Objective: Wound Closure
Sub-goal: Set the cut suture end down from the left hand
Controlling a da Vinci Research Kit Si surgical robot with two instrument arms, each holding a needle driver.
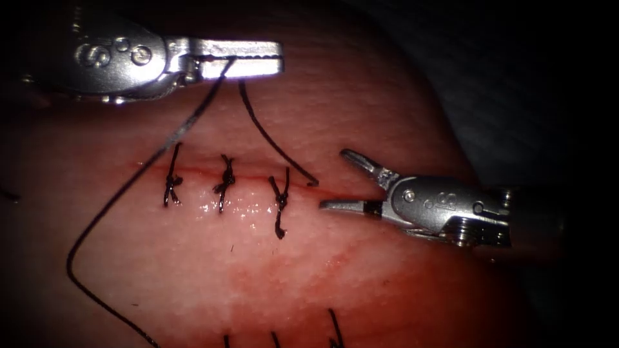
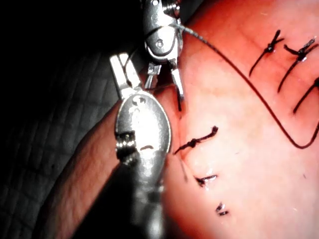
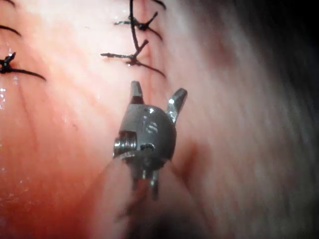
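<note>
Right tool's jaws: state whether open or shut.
Open. The right tool has its two jaws spread in a V beside the cut, gripping nothing; the right wrist view shows the same gap.

A dark backing surface (image 1: 516,77) occupies the upper right of the endoscope view, beyond the edge of the tissue (image 1: 387,290). It is blue-grey and unlit, with a faint weave-like texture; its material cannot be determined.

The left wrist view shows a dark quilted mat (image 2: 45,149) beside the tissue. The mat carries a regular grid of thin stitched lines that divide it into diamond-shaped cells. The tissue edge borders the mat.

In the right wrist view, a dark blurred area (image 3: 294,25) lies past the tissue; its surface detail cannot be resolved.
</note>
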